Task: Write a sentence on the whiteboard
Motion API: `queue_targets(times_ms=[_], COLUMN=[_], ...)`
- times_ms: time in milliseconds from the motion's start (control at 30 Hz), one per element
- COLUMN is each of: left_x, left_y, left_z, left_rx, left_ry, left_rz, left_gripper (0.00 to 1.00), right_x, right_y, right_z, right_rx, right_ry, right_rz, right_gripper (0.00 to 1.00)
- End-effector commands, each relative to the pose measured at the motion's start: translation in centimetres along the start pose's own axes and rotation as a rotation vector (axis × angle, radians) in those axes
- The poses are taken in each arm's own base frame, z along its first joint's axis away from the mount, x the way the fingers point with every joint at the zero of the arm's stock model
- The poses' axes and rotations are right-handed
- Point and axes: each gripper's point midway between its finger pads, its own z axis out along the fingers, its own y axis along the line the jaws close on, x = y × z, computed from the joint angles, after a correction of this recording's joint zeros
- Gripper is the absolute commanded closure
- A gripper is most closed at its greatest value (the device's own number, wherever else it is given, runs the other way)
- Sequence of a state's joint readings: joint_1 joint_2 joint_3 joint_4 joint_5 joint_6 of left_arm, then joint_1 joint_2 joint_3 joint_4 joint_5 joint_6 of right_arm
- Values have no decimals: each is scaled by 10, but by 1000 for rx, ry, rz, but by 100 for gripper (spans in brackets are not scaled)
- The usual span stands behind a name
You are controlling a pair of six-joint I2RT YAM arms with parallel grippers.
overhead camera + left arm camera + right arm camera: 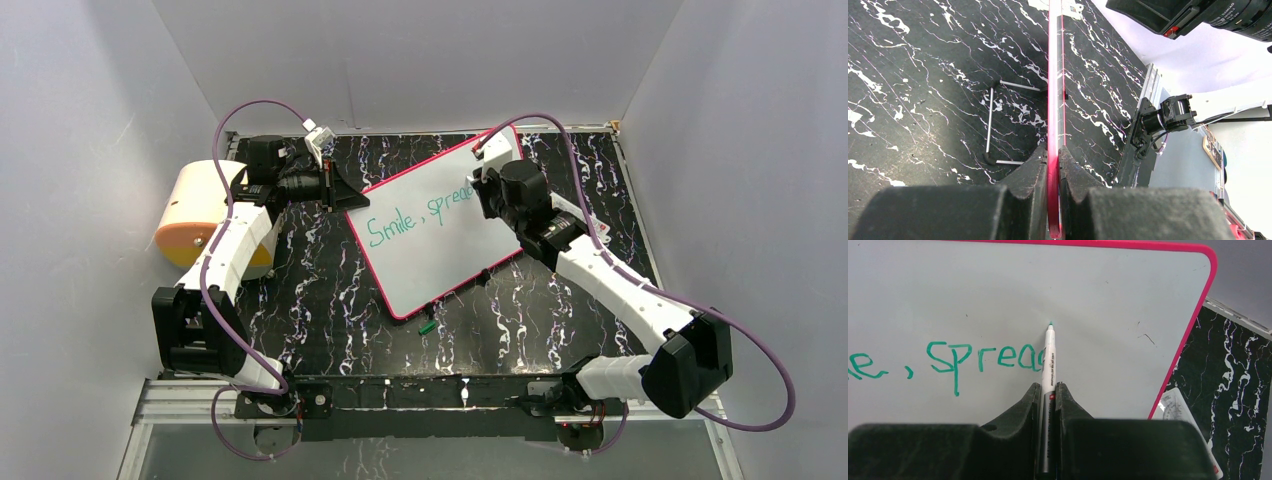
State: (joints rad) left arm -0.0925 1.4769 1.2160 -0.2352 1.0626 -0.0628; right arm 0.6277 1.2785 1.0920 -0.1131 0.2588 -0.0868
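Pinching the whiteboard (440,250) by its pink rim, left jaws hold it skewed mid-worktop (320,290), while right jaws are clamped on a white marker (1049,355), green tip just above the last letter of the sentence (978,360), which reads "Smile, sprea".

This was a robotics lab cell: white walls (420,60) boxed in a marbled table (320,290) on the left, right and far sides. Two cabled arms (225,255) were bolted to a metal rail (190,397) at its near edge.
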Motion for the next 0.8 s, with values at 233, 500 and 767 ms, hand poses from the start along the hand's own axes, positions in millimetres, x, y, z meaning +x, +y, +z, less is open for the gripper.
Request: queue_targets(times_ms=[233,500,767], left_x=[28,28,28], left_y=[13,13,13], left_z=[6,6,6], left_rx=[-33,-33,-35], left_ry=[67,67,68], left_rz=[-65,-64,-65], left_gripper=[100,100,100], right_x=[6,16,21], right_y=[-4,-2,-3], right_z=[-9,-10,-15], right_rx=[7,1,3], right_ry=[9,36,46], right_rz=[21,25,27], right_gripper=[100,100,100])
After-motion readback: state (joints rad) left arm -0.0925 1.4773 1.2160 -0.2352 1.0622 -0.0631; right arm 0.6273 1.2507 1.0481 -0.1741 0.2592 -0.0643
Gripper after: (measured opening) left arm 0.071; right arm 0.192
